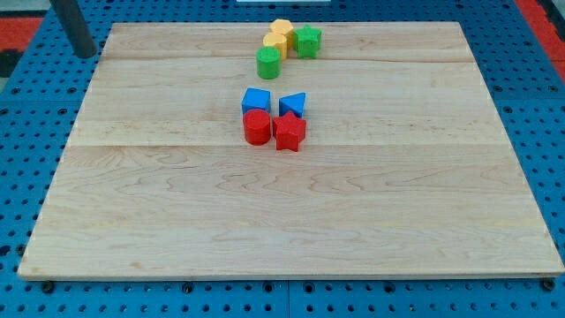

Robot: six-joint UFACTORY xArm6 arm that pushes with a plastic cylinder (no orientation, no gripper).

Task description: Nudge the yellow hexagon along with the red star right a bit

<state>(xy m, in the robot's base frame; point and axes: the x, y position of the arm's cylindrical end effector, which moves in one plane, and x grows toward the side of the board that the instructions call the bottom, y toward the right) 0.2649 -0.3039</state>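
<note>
Resting at the view's top-left corner, my tip (87, 53) holds nothing, well apart from all blocks. Yellow hexagon block (275, 41) touches a yellow heart near the wooden board's (291, 221) top; red star block (290, 132) sits mid-board beside a red cylinder (257, 126).

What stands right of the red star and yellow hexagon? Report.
Nothing stands right of the red star. A green block touches the yellow hexagon on its right side. My tip is far off, at the view's top left.

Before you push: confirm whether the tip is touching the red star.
No: my tip sits at the view's top left corner, far from the red star in the board's middle.
</note>
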